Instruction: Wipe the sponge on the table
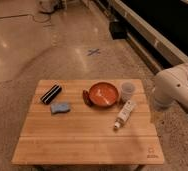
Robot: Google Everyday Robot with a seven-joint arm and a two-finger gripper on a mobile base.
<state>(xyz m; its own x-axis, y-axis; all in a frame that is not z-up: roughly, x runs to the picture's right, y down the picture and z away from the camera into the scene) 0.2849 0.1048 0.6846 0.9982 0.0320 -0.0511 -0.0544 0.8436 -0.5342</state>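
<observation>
The table (87, 137) is low & made of light wood w/ plank lines. It has a small logo (150, 153) at the near right corner. It stands on a shiny speckled floor.

The sponge (60, 107) is small, light blue & wavy at the edges. It lies flat on the left part of the table, nothing touching it. Just behind it is a black bar (51, 93) w/ white stripes, lying slanted; the 2 are close but apart.

In the back middle sits an orange bowl (103, 94), much bigger than the sponge. A small brown thing (86, 97) leans at the bowl's left rim; can't tell what it is. A clear cup (127, 90) stands upright just right of the bowl. In front of the cup lies a white tube (124, 114) on its side, slanted, its small end toward the near edge.

The robot's white arm (174, 90) is at the right side of the view, beside the table's right edge & not over it. It is well apart from the sponge. The pincer is out of view past the arm, so can't tell if it is spread or pressed together.

On the floor far behind the table is a blue X mark (93, 51). A dark box (118, 29) sits by the wall at the back.
</observation>
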